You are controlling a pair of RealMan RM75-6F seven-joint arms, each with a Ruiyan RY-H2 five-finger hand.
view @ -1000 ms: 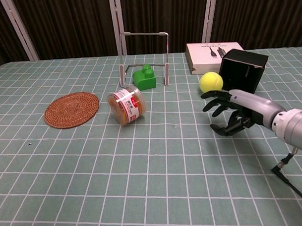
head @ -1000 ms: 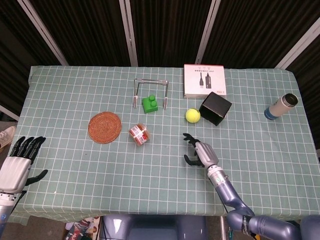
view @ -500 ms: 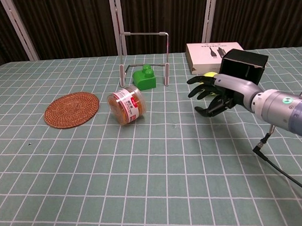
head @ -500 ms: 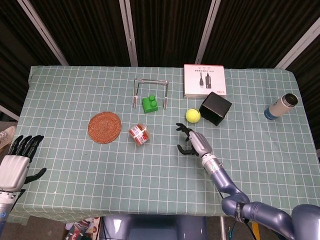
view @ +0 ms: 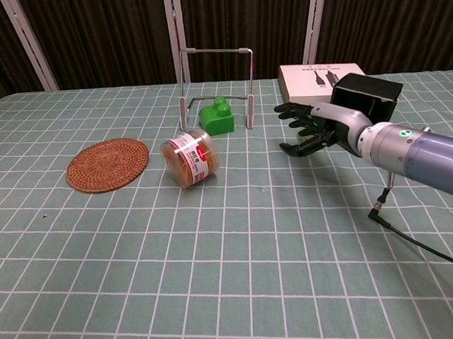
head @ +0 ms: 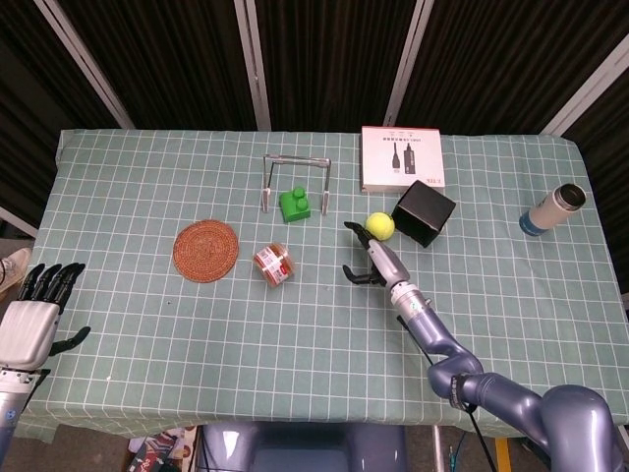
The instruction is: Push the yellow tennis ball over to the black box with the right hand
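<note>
Closing on the ball [head: 379, 225], push not yet made. Ball sitting toward the far edge of the table [head: 147, 324], right of centre, just left of the black box [head: 424, 212] with a narrow gap between, as far as the head view shows. Hidden in the chest view behind the right hand [view: 308, 127].

Right hand [head: 369, 259] spread and holding nothing, fingers [head: 351, 232] apart and reaching toward the far edge, placed just left of and nearer than the ball. Touching or not: cannot tell; from above the hand looks just beside the ball. Left hand [head: 34, 313] open too, fingers apart and straight, held up beside the near left corner, idle.

Next, judging from this: bring the palm or fingers against the ball's left side and sweep rightward, toward the box. Only a short, gentle nudge needed, since little gap remains; too hard and the ball could bounce off the box or roll round its near corner. Contact from the left rather than from the near side, or the ball may run off toward the white carton [head: 401, 159] at the far edge.

Against a second ago: right hand now further from the near edge and further left, up level with the ball rather than well short of it. In the chest view, ball then plainly visible above the fingers, now covered. Ball and box in the same spots. Left hand much the same.
</note>
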